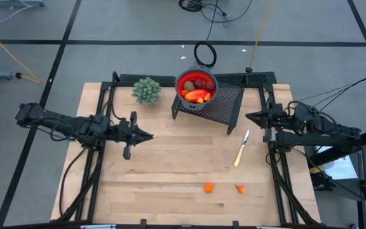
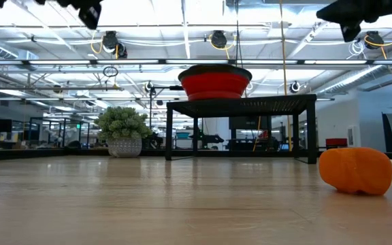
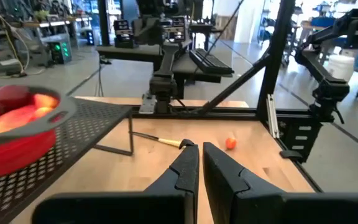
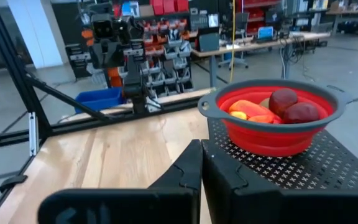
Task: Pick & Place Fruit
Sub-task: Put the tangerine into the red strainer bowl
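Observation:
A red collapsible bowl [image 1: 178, 81] with a grey rim stands on a black mesh stand [image 1: 224, 105] at the far middle of the table. It holds several fruit pieces [image 1: 196, 94]: orange-red, yellow, olive and dark red. Two small orange bits [image 1: 208, 187] [image 1: 240, 188] lie on the wood near the front edge; one looms large in the low view [image 2: 356, 170]. My left gripper [image 1: 150, 135] hovers shut, pointing level, left of the stand. My right gripper [image 1: 248, 116] hovers shut at the right, beside the stand, with the bowl [image 4: 272, 140] just ahead of it.
A green bushy plant ball [image 1: 147, 90] sits at the far left of the stand. A toy knife with a yellow handle [image 1: 241, 147] lies on the wood right of centre. A black frame [image 1: 278, 172] runs along the table's sides. Bare wood spreads across the middle and front.

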